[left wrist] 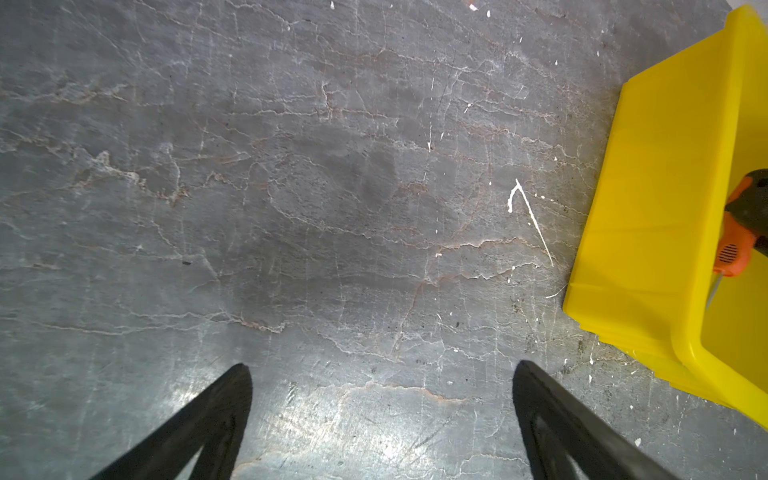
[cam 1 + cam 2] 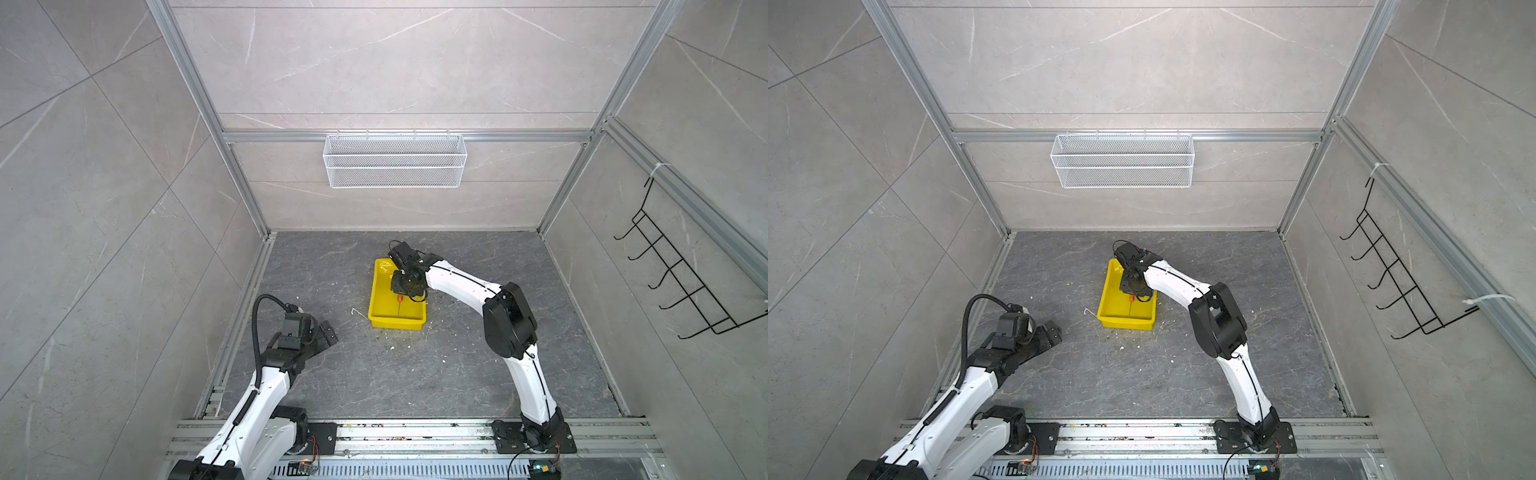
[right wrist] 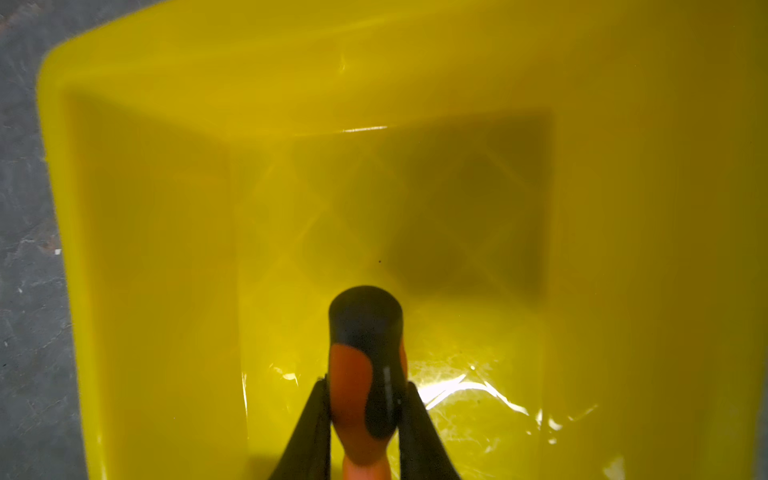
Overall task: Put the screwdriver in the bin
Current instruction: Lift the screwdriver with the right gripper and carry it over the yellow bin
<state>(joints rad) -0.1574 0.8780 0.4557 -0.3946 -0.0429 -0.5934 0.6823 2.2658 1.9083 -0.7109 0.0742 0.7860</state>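
Grey tabletop (image 2: 457, 374) | right gripper (image 3: 365, 384) clamped on screwdriver (image 3: 365, 345) handle, over bin (image 3: 145, 249) floor, contact unclear | left gripper (image 1: 382, 365) spread wide, low over tabletop near bin

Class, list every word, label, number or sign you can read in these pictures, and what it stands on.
Nothing can be read anywhere.
The screwdriver has a small oval patch on its orange handle, too blurred to read.
The bin shows no lettering.
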